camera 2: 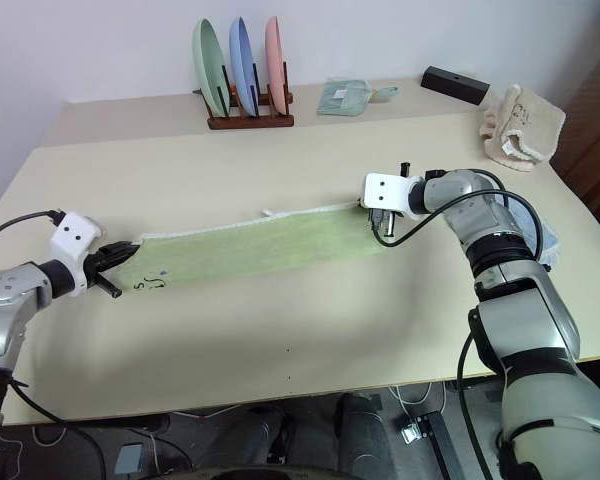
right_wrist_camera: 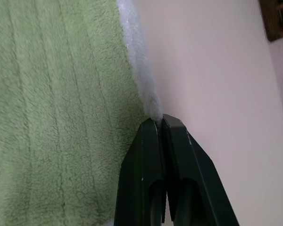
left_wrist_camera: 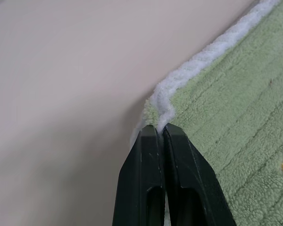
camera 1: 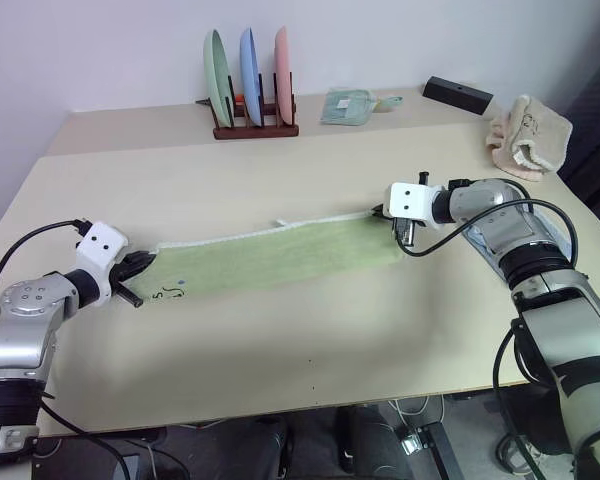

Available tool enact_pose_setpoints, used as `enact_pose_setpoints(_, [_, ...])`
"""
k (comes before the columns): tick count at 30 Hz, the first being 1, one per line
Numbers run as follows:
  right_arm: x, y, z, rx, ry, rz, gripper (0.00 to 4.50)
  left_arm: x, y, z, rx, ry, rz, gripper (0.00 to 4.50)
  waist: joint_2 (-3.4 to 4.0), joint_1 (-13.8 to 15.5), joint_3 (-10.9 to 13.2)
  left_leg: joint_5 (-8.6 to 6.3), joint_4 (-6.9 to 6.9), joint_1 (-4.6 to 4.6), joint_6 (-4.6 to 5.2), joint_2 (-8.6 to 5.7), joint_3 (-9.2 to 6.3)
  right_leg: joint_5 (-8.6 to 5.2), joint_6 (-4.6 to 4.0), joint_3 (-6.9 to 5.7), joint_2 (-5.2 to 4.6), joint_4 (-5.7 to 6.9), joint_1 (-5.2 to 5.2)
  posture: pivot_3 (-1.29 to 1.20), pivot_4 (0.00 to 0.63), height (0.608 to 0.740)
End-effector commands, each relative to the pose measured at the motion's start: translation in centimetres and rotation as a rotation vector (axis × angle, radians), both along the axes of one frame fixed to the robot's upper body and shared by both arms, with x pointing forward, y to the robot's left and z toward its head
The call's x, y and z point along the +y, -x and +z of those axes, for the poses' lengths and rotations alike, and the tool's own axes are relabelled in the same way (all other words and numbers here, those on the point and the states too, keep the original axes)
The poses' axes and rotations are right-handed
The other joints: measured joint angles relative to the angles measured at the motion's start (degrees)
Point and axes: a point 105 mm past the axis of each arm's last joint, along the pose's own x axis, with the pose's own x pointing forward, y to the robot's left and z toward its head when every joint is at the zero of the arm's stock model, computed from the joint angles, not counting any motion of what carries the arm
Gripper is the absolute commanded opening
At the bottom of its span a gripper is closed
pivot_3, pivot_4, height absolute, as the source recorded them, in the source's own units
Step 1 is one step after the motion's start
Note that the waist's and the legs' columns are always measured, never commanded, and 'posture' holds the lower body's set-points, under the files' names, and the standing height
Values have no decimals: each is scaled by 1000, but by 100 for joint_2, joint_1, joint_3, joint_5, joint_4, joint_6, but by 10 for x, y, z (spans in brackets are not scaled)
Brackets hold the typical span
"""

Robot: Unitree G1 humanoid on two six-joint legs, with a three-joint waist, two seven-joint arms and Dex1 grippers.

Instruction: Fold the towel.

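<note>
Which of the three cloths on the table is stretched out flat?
The light green towel, spread long between both grippers. The light blue cloth lies folded and the beige-cream cloth bunched, near the right edge.

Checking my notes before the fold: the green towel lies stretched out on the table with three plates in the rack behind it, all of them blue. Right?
Not quite. The towel lies stretched out, but the left eye view shows the rack holding one green, one blue and one pink plate.
</note>
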Motion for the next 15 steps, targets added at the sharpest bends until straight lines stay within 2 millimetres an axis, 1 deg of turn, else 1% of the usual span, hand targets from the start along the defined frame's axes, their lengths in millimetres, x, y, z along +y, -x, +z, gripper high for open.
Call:
enact_pose_setpoints(1, [0, -5, 20, -59, -20, -5, 887, 13, -8, 15, -76, -6, 80, 1920, 0, -20, 0, 0, 0, -1, 0, 0, -1, 0, 0, 0, 1, 0, -1, 0, 150, 740])
enact_pose_setpoints(2, [-3, -5, 21, -74, -11, -13, 1320, 17, -10, 16, -93, -19, 107, 2365, 0, -39, 0, 0, 1, -2, 0, 0, -1, 0, 0, 0, 1, 0, -3, 0, 150, 740])
enact_pose_setpoints(3, [-7, -6, 23, -90, -6, -26, 1930, 21, -12, 17, -108, -19, 138, 3029, 0, -51, 0, 0, 0, -2, 0, 0, -1, 0, 0, 0, 0, 1, -3, 0, 150, 740])
enact_pose_setpoints(4, [-11, -6, 26, -105, -2, -37, 2204, 24, -12, 18, -119, -15, 161, 3331, 0, -64, 0, 0, 0, -2, 0, 0, -2, 0, 0, 0, 1, 1, -2, 0, 150, 740])
enact_pose_setpoints(5, [-15, -6, 28, -118, 0, -48, 2795, 26, -12, 20, -130, -7, 177, 3880, 0, -75, 0, 0, 0, -2, 0, -1, -3, 0, 0, 0, 0, 0, -2, 0, 150, 740])
enact_pose_setpoints(6, [-22, -6, 34, -151, -11, -75, 3193, 28, -11, 22, -146, 11, 196, 4345, 0, -82, 0, 0, 0, -3, 0, -1, -3, 0, 0, 0, 0, 0, -3, 0, 150, 740])
enact_pose_setpoints(10, [-44, -3, 56, -249, -99, -171, 3193, 33, -3, 27, -207, -1, 247, 4345, 0, -86, 0, -1, -2, -3, -1, -1, -2, 0, 0, 0, 0, 0, -5, 0, 150, 740])
enact_pose_setpoints(13, [-59, 7, 63, -248, -176, -232, 3193, 32, 2, 33, -256, 4, 271, 4345, 0, -71, 0, -1, -1, -3, -2, 0, -2, 0, 0, 1, 0, -1, -3, 0, 150, 740])
enact_pose_setpoints(14, [-68, 19, 61, -183, -260, -272, 3464, 29, 3, 39, -292, 16, 276, 4375, -1, -39, 0, -1, 1, -4, -2, 0, -3, 0, 0, 1, 0, -2, -2, 0, 150, 740])
enact_pose_setpoints(15, [-72, 29, 60, -128, -319, -292, 3739, 27, 3, 44, -317, 24, 280, 4384, -1, -7, -1, -1, 1, -5, -2, 0, -6, 0, 1, 0, -1, -3, 0, 0, 150, 740])
